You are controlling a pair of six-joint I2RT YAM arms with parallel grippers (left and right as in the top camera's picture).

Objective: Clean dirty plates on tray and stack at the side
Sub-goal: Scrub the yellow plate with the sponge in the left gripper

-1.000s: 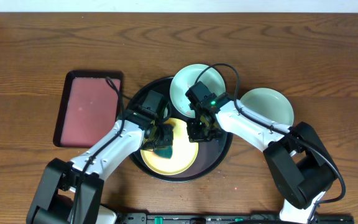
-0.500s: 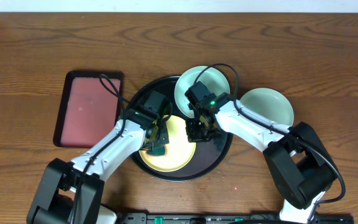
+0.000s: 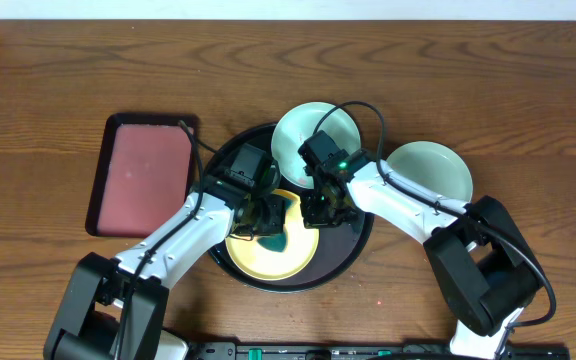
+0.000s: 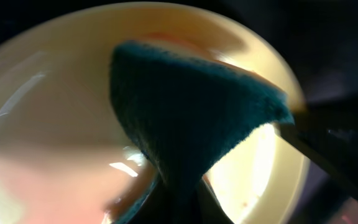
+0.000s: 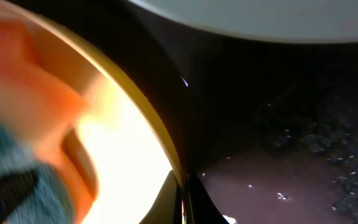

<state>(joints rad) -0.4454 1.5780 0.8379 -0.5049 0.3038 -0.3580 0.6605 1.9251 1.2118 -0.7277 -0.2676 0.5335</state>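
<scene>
A pale yellow plate [image 3: 268, 250] lies in the round black tray [image 3: 353, 245]. My left gripper [image 3: 265, 213] is shut on a green sponge [image 3: 272, 218] that presses on the yellow plate; the left wrist view shows the sponge [image 4: 185, 106] over the plate [image 4: 48, 124]. My right gripper [image 3: 318, 212] is shut on the yellow plate's right rim [image 5: 160, 140]. One mint-green plate [image 3: 308, 135] leans on the tray's far edge. Another mint-green plate [image 3: 430, 172] lies on the wood to the right.
A rectangular red tray [image 3: 148, 175] sits left of the black tray on the brown wood table [image 3: 468, 70]. The black tray's floor [image 5: 278, 180] shows wet specks in the right wrist view.
The left gripper has moved the sponge across the yellow plate, from its lower left toward its upper right. The right gripper has kept its hold on the rim.
</scene>
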